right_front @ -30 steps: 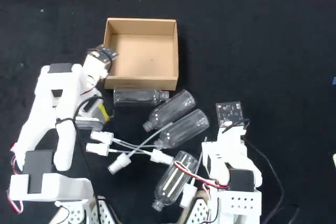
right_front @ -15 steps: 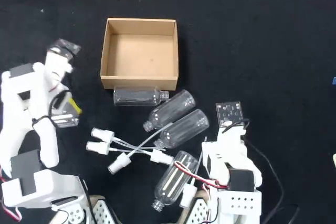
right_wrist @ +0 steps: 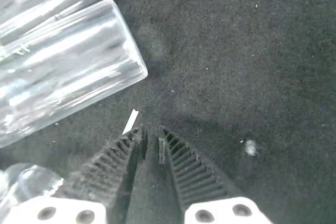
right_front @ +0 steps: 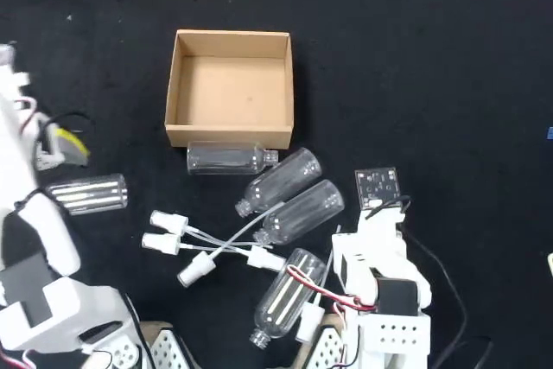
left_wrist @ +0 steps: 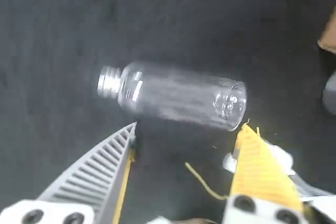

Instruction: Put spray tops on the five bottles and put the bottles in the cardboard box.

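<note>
A clear bottle lies on its side at the table's left, with no top on it. My left gripper hovers open just above it; in the left wrist view the bottle lies just past the spread fingertips of the left gripper. Three more bare bottles lie in front of the empty cardboard box. Another bottle lies beside the right arm. Several white spray tops are scattered at centre. My right gripper is shut and empty, next to a bottle.
The spray tops' thin tubes cross under the middle bottles. The black table stretches open to the right and behind the box. The left arm's base stands at the front left.
The left arm swung from the box's left corner out to the far left. A bottle lies loose on the table below the open fingers. The right arm stayed still.
</note>
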Available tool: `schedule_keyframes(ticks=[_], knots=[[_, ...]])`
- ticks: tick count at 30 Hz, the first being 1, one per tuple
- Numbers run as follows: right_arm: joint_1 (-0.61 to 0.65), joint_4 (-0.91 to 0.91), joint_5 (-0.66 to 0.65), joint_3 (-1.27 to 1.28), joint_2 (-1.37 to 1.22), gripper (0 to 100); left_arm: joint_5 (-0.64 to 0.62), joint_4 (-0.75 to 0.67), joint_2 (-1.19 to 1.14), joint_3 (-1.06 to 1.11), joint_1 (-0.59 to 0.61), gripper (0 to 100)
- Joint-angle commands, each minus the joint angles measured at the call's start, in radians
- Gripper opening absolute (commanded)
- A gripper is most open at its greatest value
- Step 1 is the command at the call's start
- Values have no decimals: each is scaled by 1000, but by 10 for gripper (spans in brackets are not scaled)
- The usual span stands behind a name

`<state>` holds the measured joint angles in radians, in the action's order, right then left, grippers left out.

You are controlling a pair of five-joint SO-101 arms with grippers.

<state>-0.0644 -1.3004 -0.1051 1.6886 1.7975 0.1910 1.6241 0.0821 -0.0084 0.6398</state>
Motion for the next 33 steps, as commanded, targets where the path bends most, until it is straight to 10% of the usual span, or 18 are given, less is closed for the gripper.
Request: schedule_keyframes(ticks=[1,7,33], knots=[[-15,-5,-8,-7,94,11,-397,106,38,-61,90,285],[-15,-5,-8,-7,94,11,-704,117,38,74,117,286],[-15,-5,-8,-7,94,11,-753,-385,52,575,186,287]])
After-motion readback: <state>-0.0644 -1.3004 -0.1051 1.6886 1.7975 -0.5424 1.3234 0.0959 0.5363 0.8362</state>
